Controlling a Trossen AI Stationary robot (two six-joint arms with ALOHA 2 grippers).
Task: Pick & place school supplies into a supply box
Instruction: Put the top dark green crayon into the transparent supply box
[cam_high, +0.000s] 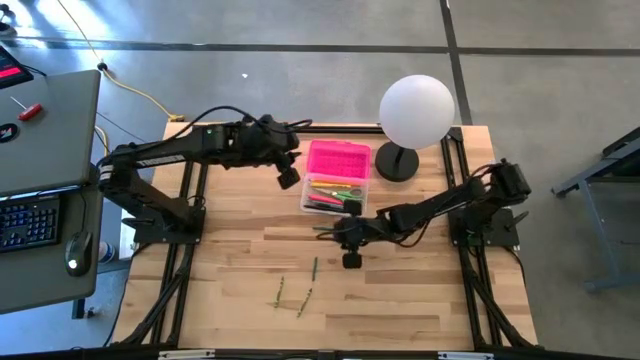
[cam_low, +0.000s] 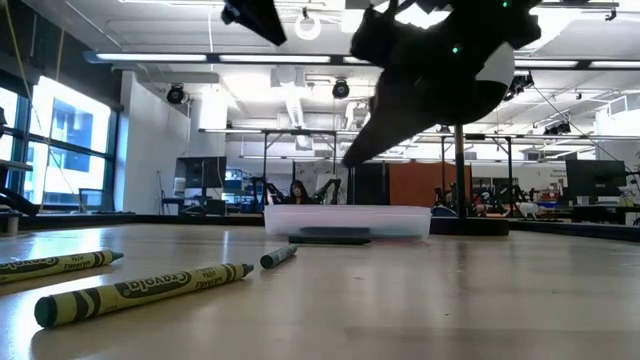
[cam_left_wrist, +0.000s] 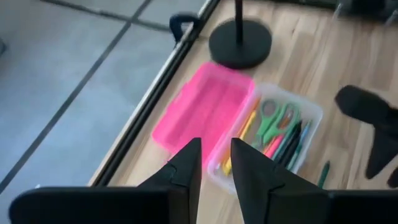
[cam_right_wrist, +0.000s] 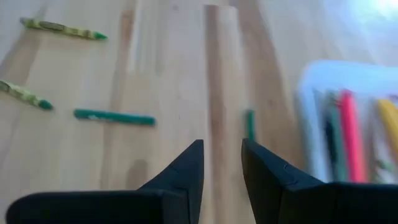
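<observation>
Bright, even overhead light; ceiling strips (cam_low: 150, 57) glare, right wrist view perhaps motion-blurred.

Count from my station: loose pieces versus boxed ones.
I count two olive crayons (cam_high: 281, 291) and one green pencil (cam_high: 327, 229) loose on the table (cam_high: 400, 300), one clear supply box (cam_high: 335, 196) with one pink lid (cam_high: 338, 160), one pair of green scissors (cam_left_wrist: 273, 121), and one white globe lamp (cam_high: 415, 112).
</observation>
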